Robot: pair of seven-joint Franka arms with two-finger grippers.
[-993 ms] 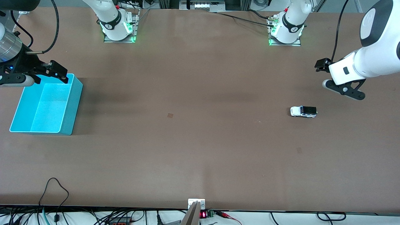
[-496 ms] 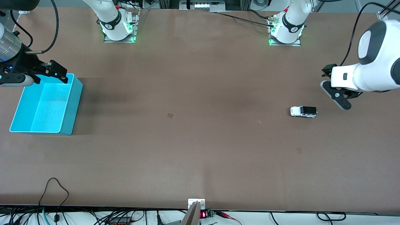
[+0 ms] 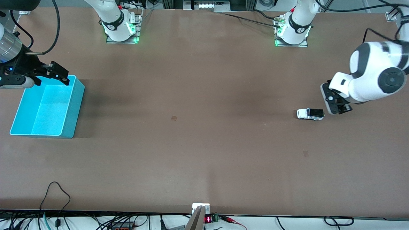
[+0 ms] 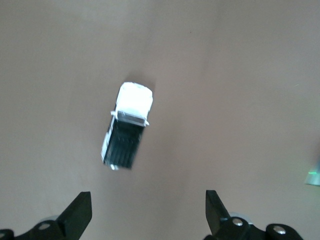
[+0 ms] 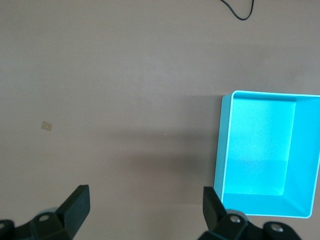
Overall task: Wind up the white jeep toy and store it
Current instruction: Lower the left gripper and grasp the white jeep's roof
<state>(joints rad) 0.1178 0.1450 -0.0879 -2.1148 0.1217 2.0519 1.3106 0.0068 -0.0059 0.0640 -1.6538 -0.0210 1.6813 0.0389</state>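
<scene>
Sitting alone on the brown surface (image 3: 204,143), right of centre in the front view: the white jeep toy (image 3: 310,114), on its wheels, hood toward the middle of the frame, black roof panel up. Just beside its rear end, well above the surface at the frame's right edge: the left hand (image 3: 334,105), fingers spread wide, nothing gripped, not touching the toy. In the left wrist view, the same toy (image 4: 127,125) lying at a slight slant above and between the two black fingertips (image 4: 80,212), clear of both.

At the upper left of the front view: the right hand (image 3: 54,75), waiting over the rim of the cyan bin (image 3: 76,105), fingers likewise wide apart and empty. Bin open-topped, nothing inside, well apart from the toy at the opposite end of the frame. In the right wrist view, bin (image 5: 225,150) at the right of the frame, bare interior showing
</scene>
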